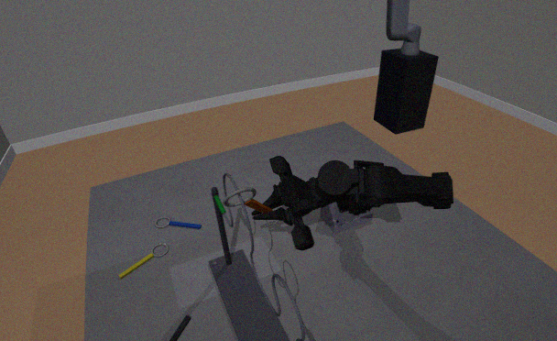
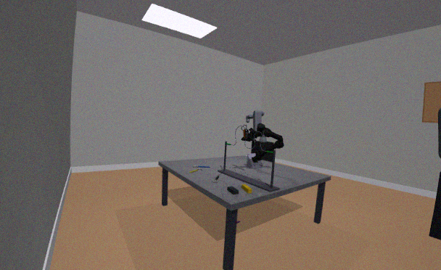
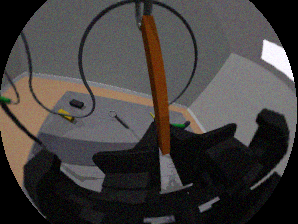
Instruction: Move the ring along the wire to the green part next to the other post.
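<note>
Grey rectangular tabletop (image 1: 150, 202) (image 2: 289, 173) (image 3: 75, 125). Directly on it, a blue-handled ring tool (image 1: 185, 225) (image 2: 203, 167) and a yellow-handled ring tool (image 1: 136, 266) (image 2: 194, 170) are laid side by side, apart. A long dark base plate (image 1: 246, 293) (image 2: 247, 178) and black and yellow blocks are also supported.

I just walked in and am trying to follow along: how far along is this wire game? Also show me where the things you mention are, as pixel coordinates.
The pick-up looks done: the gripper (image 1: 254, 211) (image 3: 157, 123) is shut on the orange handle (image 1: 259, 205) (image 2: 244, 133) (image 3: 157, 85). In hand is the trip along the wire, with the ring (image 1: 225, 203) out over the grey part, away from both green ends. Still left: reaching the far green part, letting go and backing away. I can't tell which end it started from.
</note>
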You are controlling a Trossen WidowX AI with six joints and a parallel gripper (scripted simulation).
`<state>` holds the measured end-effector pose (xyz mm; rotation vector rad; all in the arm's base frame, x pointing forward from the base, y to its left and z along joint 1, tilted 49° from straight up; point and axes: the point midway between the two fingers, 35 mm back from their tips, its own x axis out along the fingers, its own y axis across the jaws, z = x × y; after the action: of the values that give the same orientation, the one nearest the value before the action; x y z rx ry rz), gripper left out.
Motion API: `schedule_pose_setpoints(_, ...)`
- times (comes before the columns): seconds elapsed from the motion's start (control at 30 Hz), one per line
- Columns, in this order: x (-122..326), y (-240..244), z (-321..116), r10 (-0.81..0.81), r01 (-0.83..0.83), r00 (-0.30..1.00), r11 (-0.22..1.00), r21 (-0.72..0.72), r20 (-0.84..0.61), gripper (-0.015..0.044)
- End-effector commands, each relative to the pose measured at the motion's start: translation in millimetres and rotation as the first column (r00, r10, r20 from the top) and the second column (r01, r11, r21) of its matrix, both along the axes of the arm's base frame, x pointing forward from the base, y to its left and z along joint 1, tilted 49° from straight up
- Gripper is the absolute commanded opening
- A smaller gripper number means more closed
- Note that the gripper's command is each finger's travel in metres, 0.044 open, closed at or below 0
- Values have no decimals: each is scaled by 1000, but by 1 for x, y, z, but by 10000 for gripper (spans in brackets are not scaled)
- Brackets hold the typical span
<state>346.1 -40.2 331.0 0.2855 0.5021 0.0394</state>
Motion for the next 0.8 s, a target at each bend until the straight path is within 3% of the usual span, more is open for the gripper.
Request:
schedule_pose_setpoints(0.0, 0, 2, 3, 1, -1, 1000, 998, 57, 0, -150)
schedule_pose_setpoints(0.77, -1, 11, 9, 15, -7, 1000, 936, 351, -19, -150)
